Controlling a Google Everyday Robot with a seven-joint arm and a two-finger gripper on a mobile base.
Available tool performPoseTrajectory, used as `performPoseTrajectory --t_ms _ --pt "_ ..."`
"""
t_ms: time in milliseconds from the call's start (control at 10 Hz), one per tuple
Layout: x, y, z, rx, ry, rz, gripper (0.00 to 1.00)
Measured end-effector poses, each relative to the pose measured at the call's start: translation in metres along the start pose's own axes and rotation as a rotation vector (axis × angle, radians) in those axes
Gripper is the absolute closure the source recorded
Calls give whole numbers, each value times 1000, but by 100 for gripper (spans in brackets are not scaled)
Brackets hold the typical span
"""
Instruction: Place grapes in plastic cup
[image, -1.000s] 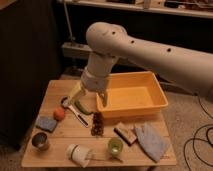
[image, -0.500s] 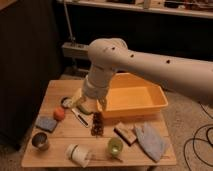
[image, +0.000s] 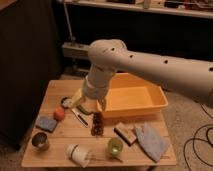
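The grapes (image: 97, 123), a dark elongated bunch, lie on the wooden table (image: 60, 150) in front of the yellow tray. The light-green plastic cup (image: 115, 146) stands upright near the table's front edge, a little right of and nearer than the grapes. My gripper (image: 92, 104) hangs from the thick white arm high above and behind the grapes. Its two pale fingers are spread apart and hold nothing. The arm hides part of the table behind the grapes.
A yellow tray (image: 134, 98) fills the back right. A white cup (image: 77, 153) lies front centre-left, with a metal cup (image: 40, 141) at front left. An orange ball (image: 59, 113), blue sponge (image: 46, 123), brown block (image: 125, 133) and blue cloth (image: 150, 141) also lie on the table.
The arm's upper link has swung lower. The gripper has stayed over the spot just behind the grapes. Nothing on the table has moved.
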Motion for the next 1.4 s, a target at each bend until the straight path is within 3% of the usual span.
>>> performPoseTrajectory --t_ms 200,600,1000,1400 --pt "-7 -1 6 21 -60 2 20" --pt "-58 -9 47 188 -42 23 20" --pt "-60 -9 50 217 -38 21 20" --pt "-20 -6 68 199 -65 85 20"
